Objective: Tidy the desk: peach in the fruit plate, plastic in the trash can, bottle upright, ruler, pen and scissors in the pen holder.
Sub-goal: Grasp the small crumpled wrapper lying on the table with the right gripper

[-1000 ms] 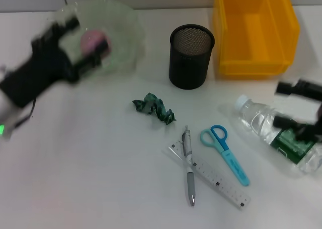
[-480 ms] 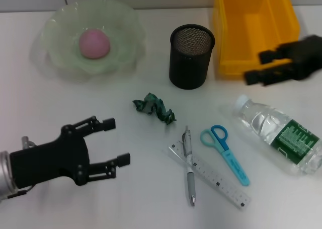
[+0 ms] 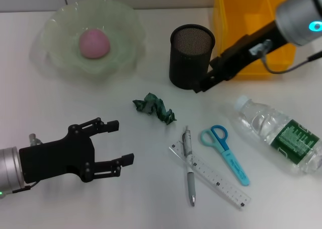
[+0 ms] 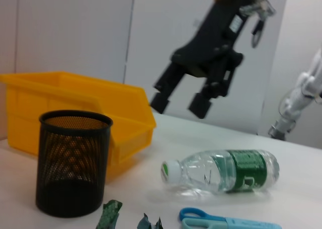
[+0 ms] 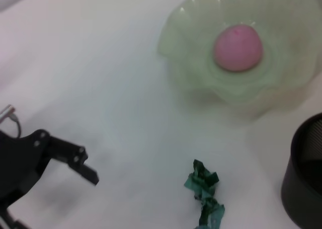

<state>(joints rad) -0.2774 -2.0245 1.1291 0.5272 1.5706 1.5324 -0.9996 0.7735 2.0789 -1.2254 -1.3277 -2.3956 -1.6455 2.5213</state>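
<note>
Head view: the left gripper (image 3: 119,142) hovers low over bare desk, fingers spread, holding nothing. The peach (image 3: 94,43) sits in the fruit plate (image 3: 59,62). The right gripper (image 3: 200,86) hangs beside the pen holder (image 3: 190,56), its tips hard to make out.

Left wrist view: the right gripper (image 4: 180,99) shows fingers apart above the lying bottle (image 4: 221,171); scissors (image 4: 227,222) are cut off.

Right wrist view: crumpled plastic (image 5: 205,193) lies alone.

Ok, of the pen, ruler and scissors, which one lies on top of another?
The pen: it crosses over the clear ruler, resting on it. The blue scissors lie apart beside them, touching neither.
</note>
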